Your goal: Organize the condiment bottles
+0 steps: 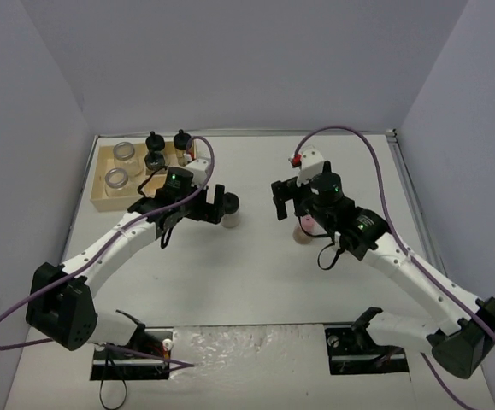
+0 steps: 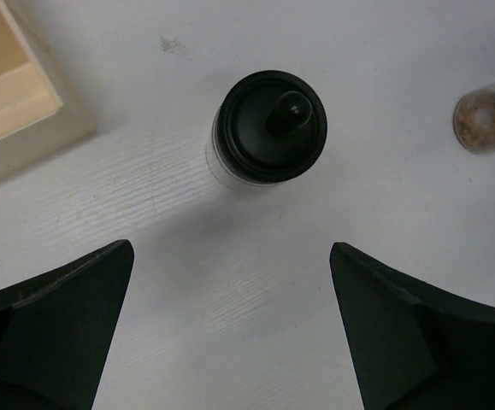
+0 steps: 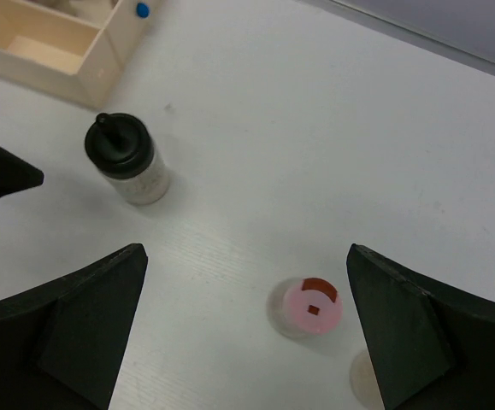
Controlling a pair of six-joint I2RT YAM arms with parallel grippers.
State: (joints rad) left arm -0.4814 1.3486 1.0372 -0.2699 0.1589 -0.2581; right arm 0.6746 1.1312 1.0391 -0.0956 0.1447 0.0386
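Step in hand: I judge this to be the approach to a pick. The left gripper (image 2: 230,256) is lined up on the loose black-capped jar (image 2: 268,128).
Jar position: upright on the table (image 2: 384,51), near the corner of the wooden tray (image 2: 16,94) but outside it.
Next move: I would advance until the jar sits between the fingers, close on the glass body below the cap, then lift it toward a tray compartment.
Left pincer: spread wide, holding and touching nothing. The jar stands ahead of the fingertips, not between them.
Right pincer: the right gripper (image 3: 247,256) is also wide apart and empty, poised above the pink-capped jar (image 3: 314,307), which stands well apart from the tray.
Already in tray: two clear-topped jars (image 1: 125,151) and two black-capped ones (image 1: 155,141).
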